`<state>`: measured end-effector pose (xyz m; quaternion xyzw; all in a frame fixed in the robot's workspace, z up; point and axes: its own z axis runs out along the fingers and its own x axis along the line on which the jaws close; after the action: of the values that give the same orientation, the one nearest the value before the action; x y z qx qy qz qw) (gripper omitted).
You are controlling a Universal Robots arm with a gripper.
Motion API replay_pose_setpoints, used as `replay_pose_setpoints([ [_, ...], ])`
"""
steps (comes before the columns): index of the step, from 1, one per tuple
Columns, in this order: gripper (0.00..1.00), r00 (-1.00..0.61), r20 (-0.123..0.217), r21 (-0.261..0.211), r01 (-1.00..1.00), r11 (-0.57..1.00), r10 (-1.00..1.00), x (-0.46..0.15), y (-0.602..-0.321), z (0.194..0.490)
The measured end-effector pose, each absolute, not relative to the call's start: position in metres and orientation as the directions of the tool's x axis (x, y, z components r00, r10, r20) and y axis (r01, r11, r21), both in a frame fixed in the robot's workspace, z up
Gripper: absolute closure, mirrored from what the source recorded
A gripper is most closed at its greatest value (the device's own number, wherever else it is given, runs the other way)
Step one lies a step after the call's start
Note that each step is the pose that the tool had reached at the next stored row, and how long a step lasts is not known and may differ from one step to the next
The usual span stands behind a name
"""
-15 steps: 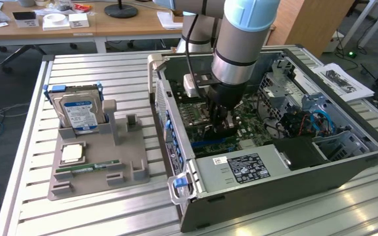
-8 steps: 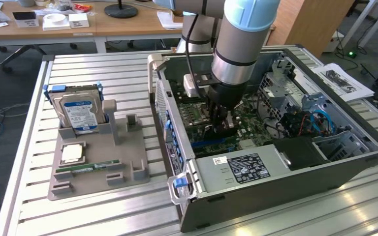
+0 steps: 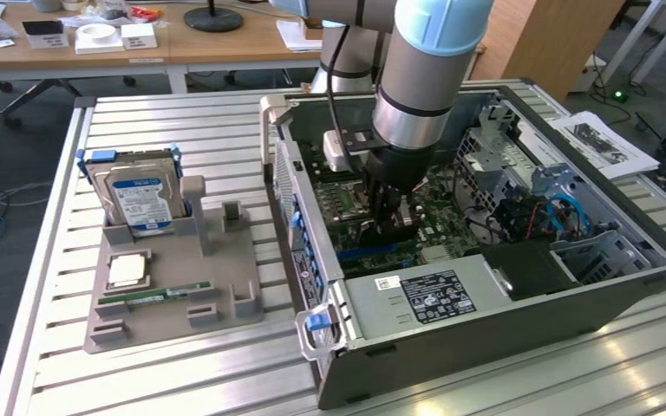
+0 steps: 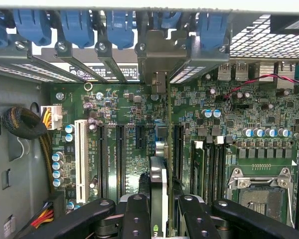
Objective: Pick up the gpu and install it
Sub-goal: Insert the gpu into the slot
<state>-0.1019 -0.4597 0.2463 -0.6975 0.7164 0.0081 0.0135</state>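
Clamped between our gripper (image 4: pixel 159 209) fingers is the gpu (image 4: pixel 158 179), held on edge; the two black fingers (image 4: pixel 135 216) press against its flat faces from either side. We see it from the wrist as a thin upright card, its long axis running away from us toward the silver bracket (image 4: pixel 159 74) that already sits among the blue-clipped rear openings of the case (image 3: pixel 484 334). In the exterior view the gripper (image 3: pixel 388 227) reaches straight down into the open case, low over the motherboard (image 4: pixel 239 124).

We judge the card to lie directly below the hand, lined up along one of the black expansion slots (image 4: pixel 120 154); whether it is fully seated we cannot tell. Room is tight: neighbouring slots flank it on both sides, and the memory sockets (image 4: pixel 209 164) stand just beside it. Well apart, on the exterior view's left, the grey holder (image 3: pixel 171 295) carries the hard drive (image 3: pixel 142 201).
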Motion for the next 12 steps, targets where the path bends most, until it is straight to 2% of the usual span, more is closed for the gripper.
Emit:
replay_pose_setpoints([
  [12,0.73,-0.028,-0.032,-0.007,-1.0,0.028,-0.999,-0.1019,-0.4619,0.253],
])
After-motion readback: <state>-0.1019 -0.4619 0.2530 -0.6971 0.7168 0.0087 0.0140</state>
